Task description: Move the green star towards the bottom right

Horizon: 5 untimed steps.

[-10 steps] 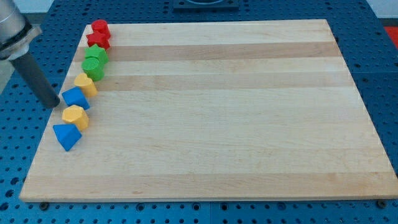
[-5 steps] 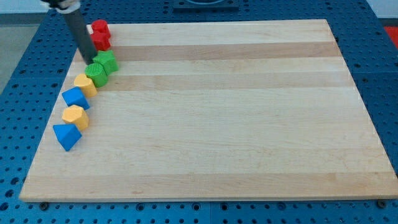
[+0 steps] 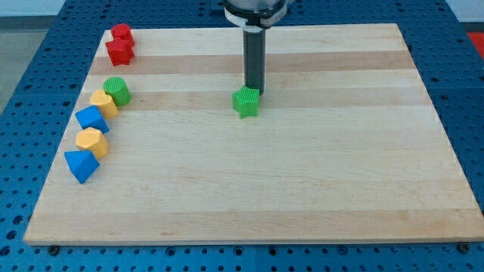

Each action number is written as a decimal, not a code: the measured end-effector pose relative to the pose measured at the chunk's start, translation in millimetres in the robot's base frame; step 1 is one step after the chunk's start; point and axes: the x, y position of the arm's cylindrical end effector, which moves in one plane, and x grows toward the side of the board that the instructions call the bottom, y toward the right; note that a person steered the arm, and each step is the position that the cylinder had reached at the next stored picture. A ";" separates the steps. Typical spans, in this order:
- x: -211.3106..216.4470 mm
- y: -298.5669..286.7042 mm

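Green star (image 3: 246, 102) sits alone on the pale wooden worktop (image 3: 302, 174), a little left of the middle and in the upper half of the view. My tip (image 3: 252, 91), the lower end of a straight dark rod that comes down from the view's top, rests at the star's upper right edge, touching it or just beside it. This arm carries no pincer, so nothing is apart, together or clamped.

All other blocks line up near the worktop's left edge, well apart from the star. Two red blocks (image 3: 120, 44) sit touching each other at the upper left corner; their shapes are hard to make out. Below them stands a green cylinder (image 3: 116, 91), with a yellow block (image 3: 103, 102) touching its lower left side. Next down the line come a blue block (image 3: 91, 119), then a yellow hexagon-like block (image 3: 91, 142), and last a blue block with pointed faces (image 3: 81, 165), each close against its neighbour.
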 end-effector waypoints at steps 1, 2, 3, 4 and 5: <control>-12.4 -15.1; -46.2 -40.9; -36.6 -75.9; -4.7 -75.3; 24.2 -61.7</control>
